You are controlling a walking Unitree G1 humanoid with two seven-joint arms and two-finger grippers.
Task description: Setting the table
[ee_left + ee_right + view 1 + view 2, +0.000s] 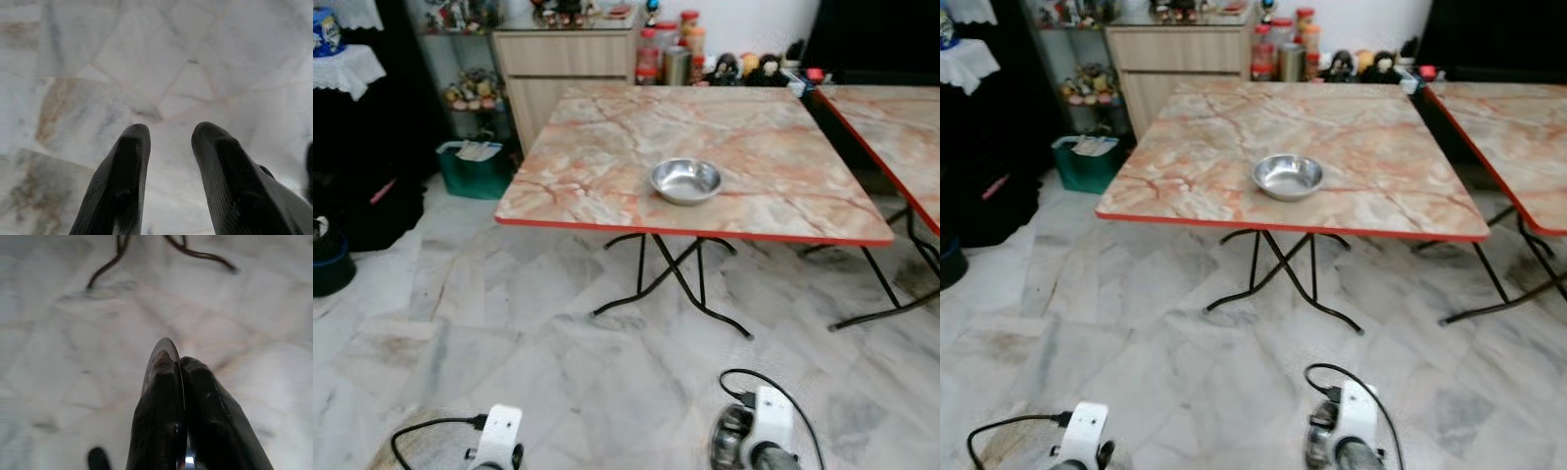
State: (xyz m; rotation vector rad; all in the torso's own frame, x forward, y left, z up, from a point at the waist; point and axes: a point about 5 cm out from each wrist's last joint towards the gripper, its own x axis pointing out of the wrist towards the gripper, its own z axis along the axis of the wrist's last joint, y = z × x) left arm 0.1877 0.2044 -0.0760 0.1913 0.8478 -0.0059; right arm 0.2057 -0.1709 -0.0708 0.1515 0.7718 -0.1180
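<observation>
Done: one bowl (685, 180) is set near the middle of the desk (607, 137).
Right hand (179, 363): a second metal bowl is pinched, low over the floor.
Left hand (168, 142): spread, nothing held.
Left: the second bowl is still to be laid on the desk, it seems.

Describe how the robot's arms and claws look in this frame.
Both wrists are white housings, each with a looping black cable: left arm, right arm with a silvery metal bowl in its claw. The left claw and right claw each have two long, rounded black fingers with finely ribbed surfaces.
</observation>
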